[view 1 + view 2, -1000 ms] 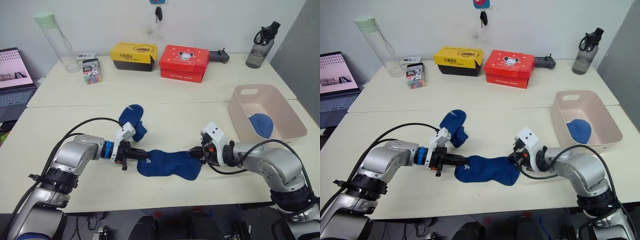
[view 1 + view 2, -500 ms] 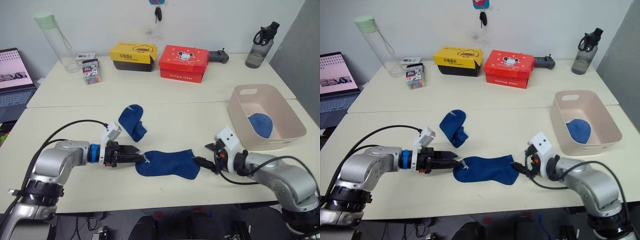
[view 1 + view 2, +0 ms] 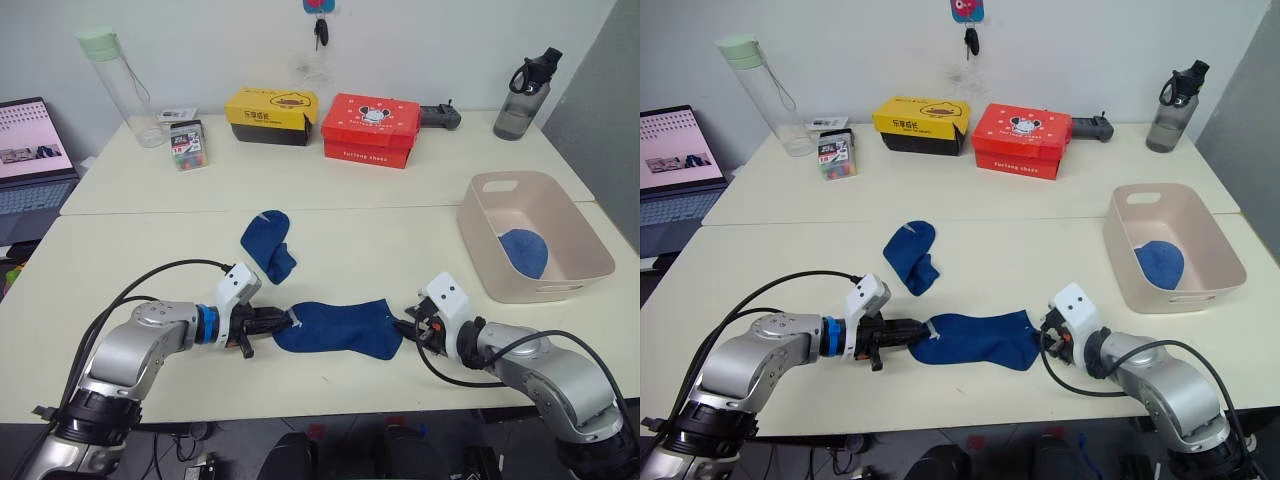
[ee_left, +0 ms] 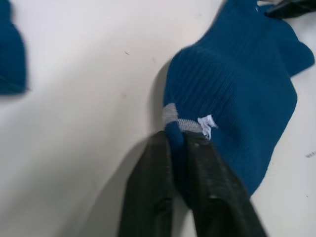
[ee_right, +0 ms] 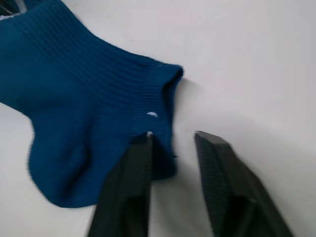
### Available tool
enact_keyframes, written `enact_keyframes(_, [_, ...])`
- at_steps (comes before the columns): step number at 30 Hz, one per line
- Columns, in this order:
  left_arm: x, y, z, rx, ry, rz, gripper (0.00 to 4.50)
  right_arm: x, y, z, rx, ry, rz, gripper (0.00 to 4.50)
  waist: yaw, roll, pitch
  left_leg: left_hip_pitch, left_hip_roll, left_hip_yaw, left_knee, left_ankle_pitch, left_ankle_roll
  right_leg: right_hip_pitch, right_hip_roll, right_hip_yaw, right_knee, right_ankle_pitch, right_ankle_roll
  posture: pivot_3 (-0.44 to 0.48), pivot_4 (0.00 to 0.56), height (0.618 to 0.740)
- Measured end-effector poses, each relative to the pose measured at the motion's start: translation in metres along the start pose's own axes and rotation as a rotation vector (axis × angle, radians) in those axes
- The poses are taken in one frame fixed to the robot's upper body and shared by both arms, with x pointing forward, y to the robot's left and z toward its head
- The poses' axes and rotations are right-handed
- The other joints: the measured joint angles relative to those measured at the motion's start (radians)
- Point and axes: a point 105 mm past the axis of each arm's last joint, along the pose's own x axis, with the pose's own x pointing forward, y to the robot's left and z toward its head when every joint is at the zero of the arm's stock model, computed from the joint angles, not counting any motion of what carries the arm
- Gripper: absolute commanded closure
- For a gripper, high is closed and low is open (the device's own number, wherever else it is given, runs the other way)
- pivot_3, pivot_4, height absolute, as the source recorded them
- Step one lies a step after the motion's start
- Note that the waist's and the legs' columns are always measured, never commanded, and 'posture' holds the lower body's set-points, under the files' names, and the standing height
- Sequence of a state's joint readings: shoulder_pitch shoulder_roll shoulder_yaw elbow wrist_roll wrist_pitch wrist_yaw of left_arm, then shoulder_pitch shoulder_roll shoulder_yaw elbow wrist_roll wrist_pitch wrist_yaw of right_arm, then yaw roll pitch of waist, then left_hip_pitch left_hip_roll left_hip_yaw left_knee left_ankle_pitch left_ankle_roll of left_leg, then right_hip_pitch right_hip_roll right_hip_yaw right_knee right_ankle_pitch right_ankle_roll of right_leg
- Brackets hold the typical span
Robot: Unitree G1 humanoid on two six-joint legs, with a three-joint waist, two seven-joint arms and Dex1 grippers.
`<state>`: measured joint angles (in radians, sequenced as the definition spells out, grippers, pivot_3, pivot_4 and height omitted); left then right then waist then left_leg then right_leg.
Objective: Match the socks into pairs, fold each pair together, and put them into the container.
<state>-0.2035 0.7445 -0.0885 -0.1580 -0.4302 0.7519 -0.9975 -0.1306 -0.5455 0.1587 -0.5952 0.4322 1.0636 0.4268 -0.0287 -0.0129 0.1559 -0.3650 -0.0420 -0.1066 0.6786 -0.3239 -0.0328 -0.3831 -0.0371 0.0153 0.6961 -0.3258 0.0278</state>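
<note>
— On the near table (image 3: 120, 250), what lies between the two arms?

— A blue sock (image 3: 338, 328) lies flat there. The left gripper (image 3: 278, 321) is at its 9 o'clock end, and its jaws are pinched together on the toe with the grey band. The right gripper (image 3: 410, 327) is at the 3 o'clock end; its jaws stand a little apart, one finger (image 5: 131, 182) over the sock's edge, and they hold nothing.

— And the other socks?

— A second blue sock (image 3: 268, 245) lies folded at 11 o'clock from the flat one, apart from it. At 2 o'clock the pink tub (image 3: 583, 258) stands with one more blue sock (image 3: 523, 250) inside.
</note>
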Motion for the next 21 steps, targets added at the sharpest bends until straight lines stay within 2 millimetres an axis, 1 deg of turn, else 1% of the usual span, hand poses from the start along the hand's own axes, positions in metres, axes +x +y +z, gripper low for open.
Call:
enact_keyframes(2, [0.0, -0.002, -0.001, -0.004, 0.002, -0.013, 4.5, 0.0, 0.005, -0.001, 0.006, 0.002, 0.036, 4.46, 0.0, 0.0, 0.0, 0.0, 0.0, 0.0, 0.0, 0.0, 0.0, 0.0, 0.0, 0.0, 0.0, 0.0, 0.0, 0.0, 0.15, 0.74])
enact_keyframes(7, [-0.008, -0.014, -0.009, -0.039, 0.032, -0.083, 4.5, -0.005, 0.018, -0.005, 0.011, 0.026, 0.121, 4.46, 0.0, 0.0, 0.0, 0.0, 0.0, 0.0, -0.001, 0.0, 0.0, 0.0, 0.0, 0.0, 0.0, 0.0, 0.0, 0.0, 0.15, 0.74])
enact_keyframes(13, [-0.018, -0.017, -0.015, -0.075, 0.063, -0.093, 4.5, -0.017, 0.026, -0.004, 0.039, 0.051, 0.197, 4.46, 0.0, 0.0, 0.0, 0.0, 0.0, 0.0, -0.001, -0.001, 0.003, 0.0, 0.0, 0.0, 0.0, 0.0, 0.0, 0.0, 0.15, 0.74])
enact_keyframes(16, [-0.018, -0.018, -0.016, -0.077, 0.062, -0.076, 4.5, -0.017, 0.028, -0.006, 0.05, 0.063, 0.206, 4.46, 0.0, 0.0, 0.0, 0.0, 0.0, 0.0, -0.001, -0.002, 0.003, 0.0, 0.0, 0.0, 0.0, 0.0, 0.0, 0.0, 0.15, 0.74])
enact_keyframes(19, [-0.014, -0.019, -0.015, -0.075, 0.048, -0.055, 4.5, -0.012, 0.029, -0.006, 0.07, 0.059, 0.197, 4.46, 0.0, 0.0, 0.0, 0.0, 0.0, 0.0, 0.0, -0.002, 0.003, 0.0, 0.0, 0.0, 0.0, 0.0, 0.0, 0.0, 0.15, 0.74])
enact_keyframes(21, [-0.013, -0.019, -0.015, -0.086, 0.035, -0.056, 4.08, -0.011, 0.031, -0.005, 0.086, 0.054, 0.207, 3.98, 0.002, 0.0, 0.0, 0.0, 0.0, 0.0, 0.0, -0.001, 0.002, 0.0, 0.0, 0.0, 0.0, 0.0, 0.0, 0.0, 0.15, 0.74])
